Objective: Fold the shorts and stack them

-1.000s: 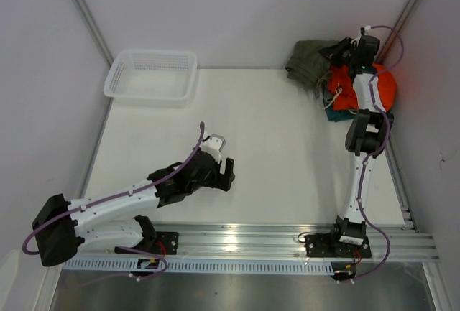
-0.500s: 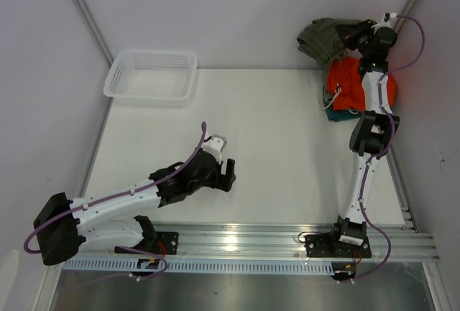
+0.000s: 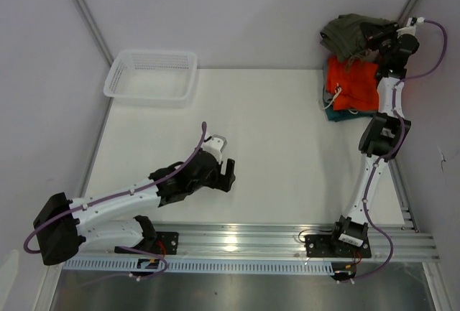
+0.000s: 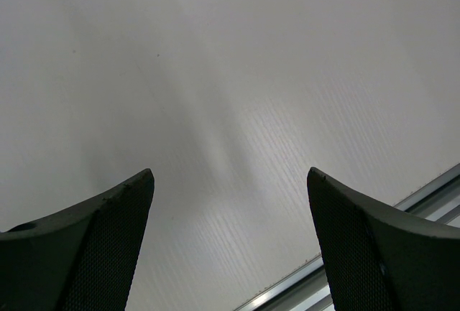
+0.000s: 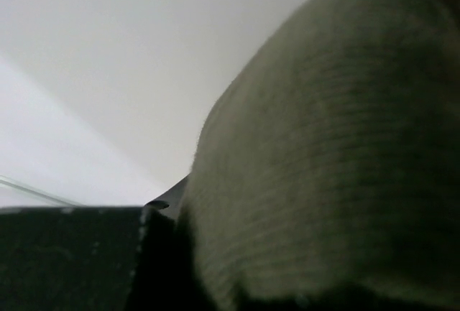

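Note:
The olive-green shorts (image 3: 351, 32) hang bunched in the air at the far right corner, above the table's back edge. My right gripper (image 3: 375, 38) is shut on them, with the arm stretched up and back. In the right wrist view the olive cloth (image 5: 330, 153) fills most of the picture, pressed against one dark finger (image 5: 72, 253). My left gripper (image 3: 227, 174) rests low over the near middle of the table, open. Its two fingers (image 4: 79, 253) stand wide apart over bare white tabletop, with nothing between them.
Bright orange shorts (image 3: 353, 85) lie on a teal garment (image 3: 335, 114) at the right rear of the table. A white mesh basket (image 3: 152, 75) stands at the back left. An aluminium rail (image 3: 251, 235) runs along the near edge.
My right gripper has carried the olive shorts up and to the right, over the orange pile and toward the back corner. The left arm has stayed put.

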Controlling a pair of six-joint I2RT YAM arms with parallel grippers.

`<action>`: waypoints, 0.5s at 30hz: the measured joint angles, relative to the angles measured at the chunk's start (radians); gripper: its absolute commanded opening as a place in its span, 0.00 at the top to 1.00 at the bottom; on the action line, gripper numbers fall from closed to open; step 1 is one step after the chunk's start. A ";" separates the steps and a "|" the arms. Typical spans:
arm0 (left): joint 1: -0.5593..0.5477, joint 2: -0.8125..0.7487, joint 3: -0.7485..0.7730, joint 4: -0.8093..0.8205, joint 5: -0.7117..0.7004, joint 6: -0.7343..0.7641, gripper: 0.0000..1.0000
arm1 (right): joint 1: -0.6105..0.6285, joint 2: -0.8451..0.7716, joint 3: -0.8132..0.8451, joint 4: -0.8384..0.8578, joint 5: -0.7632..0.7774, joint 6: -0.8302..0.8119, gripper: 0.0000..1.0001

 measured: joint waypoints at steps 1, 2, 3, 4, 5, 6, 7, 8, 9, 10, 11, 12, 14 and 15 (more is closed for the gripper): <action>0.000 0.001 0.003 0.000 0.000 0.000 0.11 | 0.000 0.000 -0.002 0.009 -0.002 0.001 1.00; 0.000 0.003 0.005 0.000 0.000 0.000 0.11 | 0.000 0.000 -0.010 0.021 -0.003 0.004 1.00; 0.000 0.004 0.008 0.000 0.000 0.000 0.11 | 0.000 -0.007 -0.032 0.043 -0.005 0.007 1.00; 0.000 0.005 0.010 0.000 0.001 0.000 0.11 | 0.000 -0.018 -0.066 0.060 -0.004 0.010 1.00; 0.000 0.006 0.011 0.000 0.001 0.000 0.11 | 0.000 -0.031 -0.103 0.072 0.000 0.015 1.00; 0.000 0.008 0.012 0.000 0.001 0.000 0.11 | 0.000 -0.044 -0.147 0.087 0.005 0.018 1.00; 0.000 0.010 0.013 0.000 0.001 0.000 0.11 | 0.000 -0.062 -0.195 0.097 0.010 0.021 1.00; 0.000 0.012 0.013 0.000 0.001 0.000 0.11 | 0.000 -0.079 -0.240 0.098 0.020 0.022 1.00; 0.000 0.013 0.014 0.000 0.001 0.000 0.11 | 0.000 -0.095 -0.285 0.103 0.035 0.021 1.00; 0.000 0.014 0.015 0.000 0.002 0.000 0.12 | 0.000 -0.117 -0.336 0.109 0.053 0.018 1.00; 0.000 0.014 0.015 0.000 0.002 0.000 0.11 | 0.000 -0.139 -0.385 0.110 0.070 0.012 1.00; 0.000 0.014 0.015 0.000 0.002 0.000 0.11 | -0.001 -0.159 -0.427 0.113 0.087 0.003 1.00; 0.000 0.011 0.015 0.000 0.003 0.000 0.12 | -0.002 -0.190 -0.488 0.128 0.109 -0.010 1.00; 0.000 0.008 0.015 0.000 0.003 0.000 0.11 | -0.002 -0.209 -0.525 0.148 0.122 -0.013 1.00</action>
